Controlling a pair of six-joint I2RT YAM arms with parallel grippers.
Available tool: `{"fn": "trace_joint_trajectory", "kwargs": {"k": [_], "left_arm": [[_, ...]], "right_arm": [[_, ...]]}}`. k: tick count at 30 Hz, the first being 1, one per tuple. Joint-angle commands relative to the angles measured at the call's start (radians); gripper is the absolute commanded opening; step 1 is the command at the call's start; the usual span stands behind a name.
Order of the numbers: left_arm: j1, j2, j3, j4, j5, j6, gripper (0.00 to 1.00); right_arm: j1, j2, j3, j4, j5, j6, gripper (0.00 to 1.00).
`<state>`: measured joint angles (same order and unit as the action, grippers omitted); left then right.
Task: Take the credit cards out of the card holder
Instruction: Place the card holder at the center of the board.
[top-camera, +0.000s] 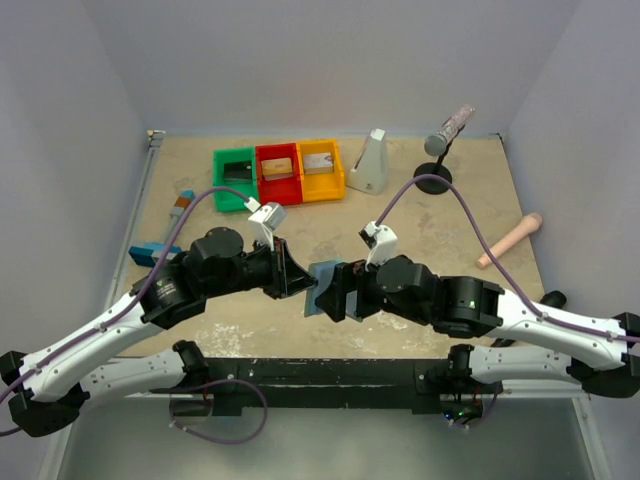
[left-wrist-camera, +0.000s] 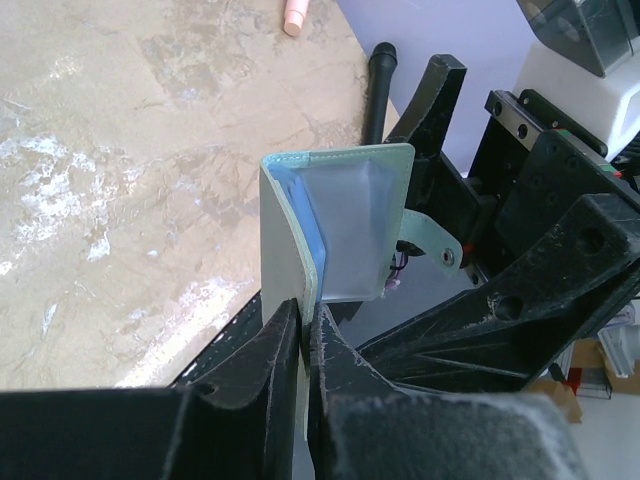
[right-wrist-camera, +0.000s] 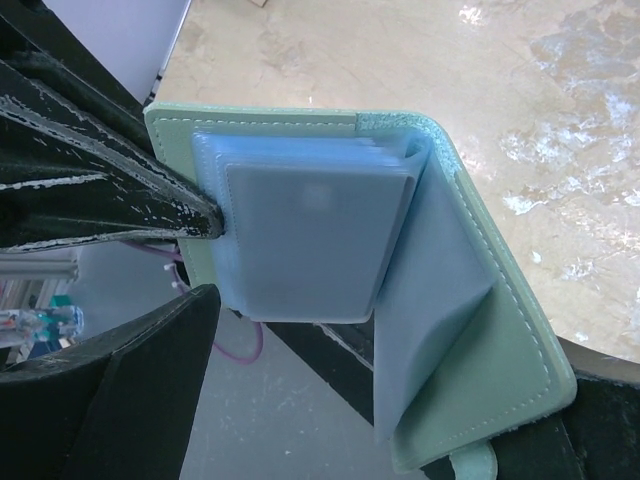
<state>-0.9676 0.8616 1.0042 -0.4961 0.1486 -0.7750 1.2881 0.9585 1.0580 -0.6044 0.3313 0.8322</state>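
Left gripper (left-wrist-camera: 303, 335) pinches one cover of the card holder (left-wrist-camera: 340, 220), holding it open and upright above the table (left-wrist-camera: 130, 180). Right gripper (right-wrist-camera: 390, 325) has its fingers spread wide on either side of the open holder, gripping nothing. A grey card (right-wrist-camera: 300, 235) shows in the inner pocket.

green, red and yellow bins (top-camera: 278, 190) sit touching.

The card holder (right-wrist-camera: 330, 260) runs off the right wrist view's bottom edge, pocket contents indiscernible.
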Motion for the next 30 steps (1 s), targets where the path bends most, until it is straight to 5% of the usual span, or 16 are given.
{"fn": "trace_joint_trajectory", "kwargs": {"k": [1,16,22,30], "left_arm": [[-0.008,-0.009,0.045,0.018,-0.004,-0.021,0.0],[-0.01,-0.029,0.048,-0.004,-0.027,-0.012,0.0],[-0.008,-0.013,0.051,-0.013,-0.029,-0.018,0.0],[-0.01,-0.007,0.056,0.001,-0.009,-0.029,0.0]], "right_arm": [[-0.009,0.005,0.036,0.023,-0.002,0.025,0.93],[-0.03,-0.05,-0.019,-0.041,0.041,0.073,0.81],[-0.03,-0.132,-0.101,0.13,0.0,0.045,0.9],[-0.03,-0.067,-0.05,0.121,-0.024,0.028,0.9]]}}
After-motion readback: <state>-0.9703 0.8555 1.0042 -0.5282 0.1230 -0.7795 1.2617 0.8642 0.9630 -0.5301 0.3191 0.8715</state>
